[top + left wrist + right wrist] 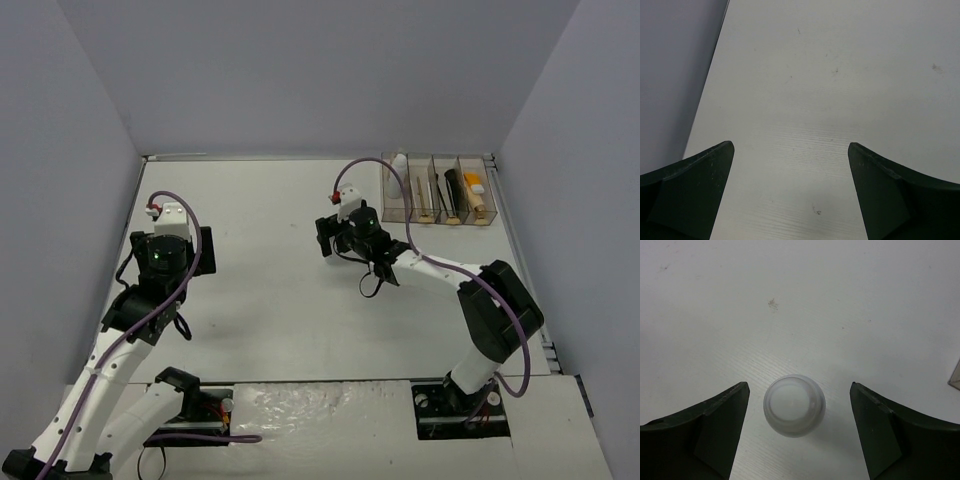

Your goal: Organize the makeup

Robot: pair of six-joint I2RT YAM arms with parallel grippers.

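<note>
Top view: four-compartment box (420, 221) sits at 1 o'clock on the desk (270, 200), close to the far right corner. It already holds stock sorted by kind: second white bottle (398, 165) upright in the leftmost cell, black brush (452, 188) and orange tube (472, 184) lying lengthwise in cells further right. That is likely because long pieces only fit along the slots. Right arm (440, 270) reaches from 5 o'clock towards desk centre, wrist pointed mostly forward just short of the box. What is under it is hidden from here. Left arm (120, 350) is folded back at 9 o'clock, well apart from the box, probably parked to leave the other arm room. Left wrist view: left gripper (790, 143) is spread wide with nothing between its fingers, only bare desk below and a strip of wall (675, 75) at 10 o'clock. Right wrist view: white bottle (794, 405) stands upright on the desk, seen cap-on, at 6 o'clock of frame. Right gripper (797, 385) is wide open and straddles it, with clear gaps on both sides and no contact. The bottle sits about midway between the fingers, slightly nearer the left one, so a straight close should catch it squarely. A clear corner at the 3 o'clock edge is probably the box, so the carry looks short. Judgement: this is the pre-grasp step on what looks like the only loose piece. A round, smooth body could roll or tip if one finger lands first.
</note>
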